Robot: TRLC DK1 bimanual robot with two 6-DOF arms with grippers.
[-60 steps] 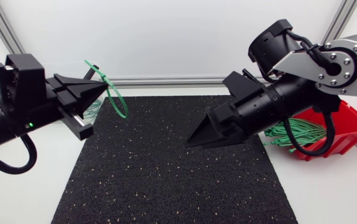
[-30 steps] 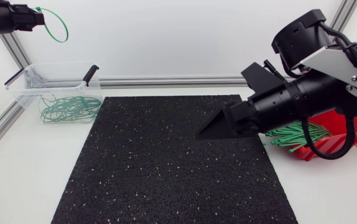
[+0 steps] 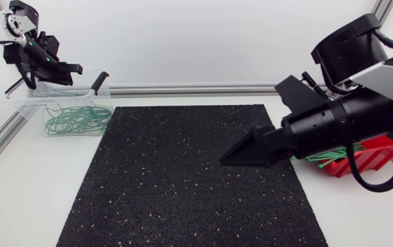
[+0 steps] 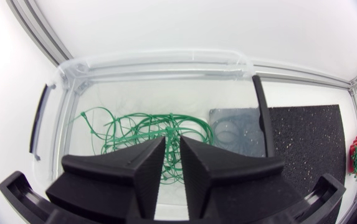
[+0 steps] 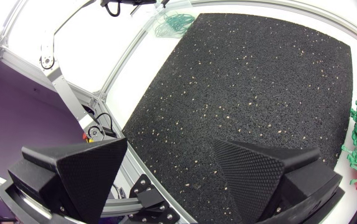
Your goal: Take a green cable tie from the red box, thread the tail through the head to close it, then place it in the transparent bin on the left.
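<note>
My left gripper (image 3: 69, 74) hovers over the transparent bin (image 3: 26, 104) at the table's far left. In the left wrist view its fingers (image 4: 141, 168) stand a narrow gap apart with nothing between them, directly above the bin (image 4: 159, 62) and its tangle of closed green cable ties (image 4: 147, 130). The same pile of ties (image 3: 76, 118) lies on the bin's floor. My right gripper (image 3: 241, 154) hangs over the right part of the black mat, open wide and empty (image 5: 171, 146). Behind that arm sits the red box (image 3: 381, 147) with loose green ties (image 3: 326, 156).
A black speckled mat (image 3: 182, 178) covers the middle of the table. The bin has black clip handles (image 3: 100, 81) on its rim. An aluminium rail (image 3: 189, 89) runs along the table's far edge.
My left arm came down from high at the far left to just above the bin; its fingers parted and the looped tie it held is gone. The right gripper shifted slightly right.
</note>
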